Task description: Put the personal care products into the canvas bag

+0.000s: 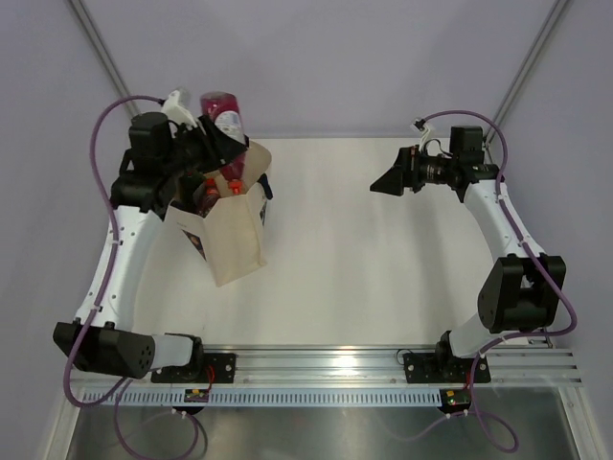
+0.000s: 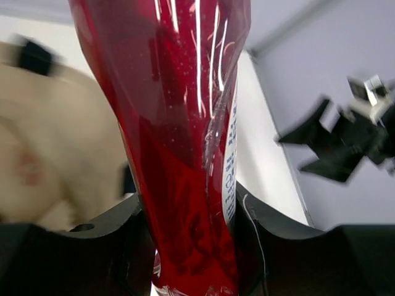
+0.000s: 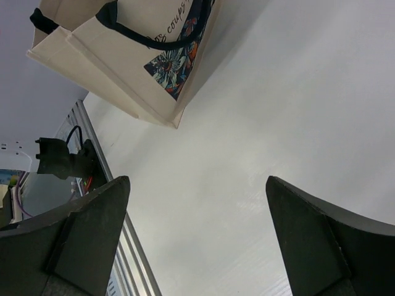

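Table first, white and wide, and on its left side we see the canvas bag standing upright with its mouth open to the overhead camera. The left arm reaches right over that bag. The left gripper hangs above the bag's far-left corner, and its jaws are clamped on a dark red bottle. From the left wrist we see both fingers pressed against the bottle's sides, with red liquid filling the frame and a strip of white label down one edge. From above, the bottle sticks out past the bag's far rim, with its lower part already inside the opening.

Over on the right, the right gripper hovers above the table, well apart from the bag and pointing toward it. Its jaws are spread wide with nothing between them, and the right wrist view shows only bare tabletop in the gap.

Down in the bag's mouth we make out a couple of bottles with red tops. Smallest of all are the navy handles and the dark flowery print on the bag's side.
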You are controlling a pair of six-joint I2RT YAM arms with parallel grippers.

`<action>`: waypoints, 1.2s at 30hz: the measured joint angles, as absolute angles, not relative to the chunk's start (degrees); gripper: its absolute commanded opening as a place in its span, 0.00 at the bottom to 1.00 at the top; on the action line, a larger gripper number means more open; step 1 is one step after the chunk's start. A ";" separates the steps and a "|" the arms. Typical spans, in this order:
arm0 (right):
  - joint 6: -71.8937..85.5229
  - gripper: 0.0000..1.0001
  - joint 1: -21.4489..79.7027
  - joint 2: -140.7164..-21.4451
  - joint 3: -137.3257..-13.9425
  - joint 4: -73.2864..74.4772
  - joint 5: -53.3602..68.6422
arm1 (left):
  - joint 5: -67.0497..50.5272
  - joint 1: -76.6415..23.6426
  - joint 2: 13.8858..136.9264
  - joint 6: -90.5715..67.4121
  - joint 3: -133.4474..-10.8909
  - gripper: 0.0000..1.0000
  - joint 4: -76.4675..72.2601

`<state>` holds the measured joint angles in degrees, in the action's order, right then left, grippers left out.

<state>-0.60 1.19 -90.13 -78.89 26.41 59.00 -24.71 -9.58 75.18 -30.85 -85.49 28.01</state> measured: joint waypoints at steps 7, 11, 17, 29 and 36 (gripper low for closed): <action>-1.74 0.99 1.06 -89.60 -76.01 26.92 58.96 | -22.28 1.85 77.30 -25.41 -85.34 0.00 33.61; -2.85 0.99 1.06 -89.14 -75.72 27.35 58.46 | -23.00 3.16 82.52 -19.03 -85.12 0.00 36.75; -4.32 0.99 1.06 -88.66 -74.08 27.92 57.91 | -22.00 3.20 85.95 -7.31 -83.83 0.09 41.58; -10.57 0.99 1.06 -86.85 -72.51 30.35 44.71 | -22.44 3.22 77.23 -3.07 -75.40 0.99 33.85; -9.19 1.00 1.06 -81.03 -73.32 30.33 23.14 | -23.92 3.22 59.09 -10.68 -63.05 0.99 19.20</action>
